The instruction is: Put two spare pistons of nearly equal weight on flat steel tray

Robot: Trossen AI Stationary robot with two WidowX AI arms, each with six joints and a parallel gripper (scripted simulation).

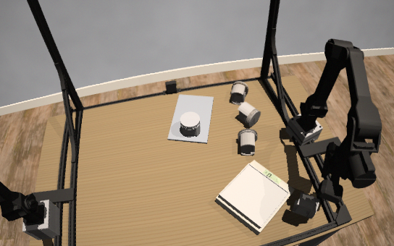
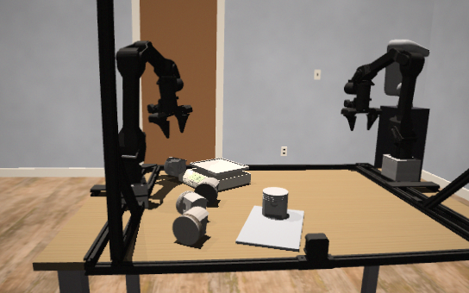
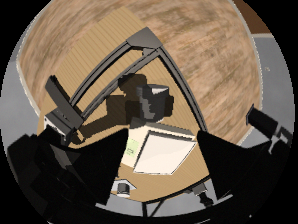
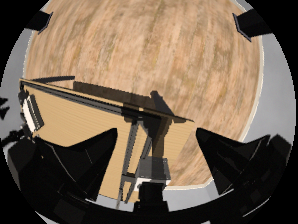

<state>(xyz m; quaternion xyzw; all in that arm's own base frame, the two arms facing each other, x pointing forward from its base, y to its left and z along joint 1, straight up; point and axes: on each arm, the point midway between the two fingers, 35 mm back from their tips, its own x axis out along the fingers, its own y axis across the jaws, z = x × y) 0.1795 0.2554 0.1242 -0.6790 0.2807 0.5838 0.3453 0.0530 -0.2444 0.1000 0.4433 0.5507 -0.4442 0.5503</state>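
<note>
The flat steel tray lies on the bench, also seen in the exterior view (image 2: 272,227). One piston (image 1: 190,124) stands upright on it. Three pistons lie on their sides beside the tray: one far (image 1: 238,92), one in the middle (image 1: 249,113), one nearer the scale (image 1: 247,142). A fifth piston (image 1: 304,206) lies in shadow next to the scale, by the frame rail. My left gripper (image 2: 170,121) is open and empty, high in the air above that end of the bench. My right gripper (image 2: 361,118) is open and empty, high at the other end.
A white scale (image 1: 253,195) sits on the bench near the left arm's base; it also shows in the left wrist view (image 3: 162,152). Black frame rails and posts (image 1: 69,108) run round the bench. A small black block (image 1: 170,87) sits on the far rail.
</note>
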